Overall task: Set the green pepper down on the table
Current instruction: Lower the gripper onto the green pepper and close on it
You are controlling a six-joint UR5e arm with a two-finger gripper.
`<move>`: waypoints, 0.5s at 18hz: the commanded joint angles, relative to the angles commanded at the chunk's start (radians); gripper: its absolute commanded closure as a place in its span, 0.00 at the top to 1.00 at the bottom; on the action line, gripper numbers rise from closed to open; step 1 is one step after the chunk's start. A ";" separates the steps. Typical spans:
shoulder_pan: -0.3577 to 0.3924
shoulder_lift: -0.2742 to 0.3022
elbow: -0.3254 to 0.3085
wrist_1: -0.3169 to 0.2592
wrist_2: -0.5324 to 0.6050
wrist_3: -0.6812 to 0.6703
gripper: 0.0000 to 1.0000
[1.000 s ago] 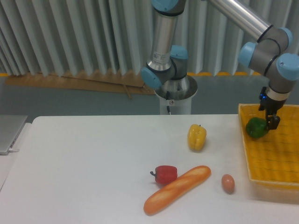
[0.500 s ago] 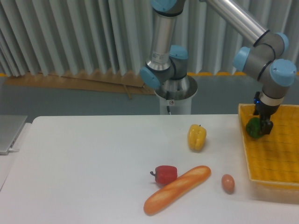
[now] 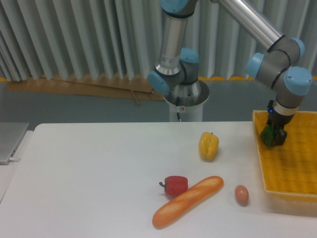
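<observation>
The green pepper lies by the left rim inside the yellow woven basket, at the right of the view. My gripper points down and is open at the green pepper, whose right side is hidden behind the fingers. The white table spreads out to the left.
A yellow pepper stands on the table left of the basket. Nearer the front lie a red pepper, a baguette and a brown egg. The robot base rises behind the table. A grey object sits at the left edge.
My gripper has moved left and down to the green pepper, which has stayed in the basket. The things on the table have not moved.
</observation>
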 joint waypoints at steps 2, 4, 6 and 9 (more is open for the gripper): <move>0.003 -0.002 0.002 0.000 0.000 0.008 1.00; 0.006 -0.012 0.002 0.006 -0.002 0.008 1.00; 0.011 -0.014 0.000 0.014 -0.002 0.008 1.00; 0.009 -0.020 0.000 0.014 -0.003 0.008 0.77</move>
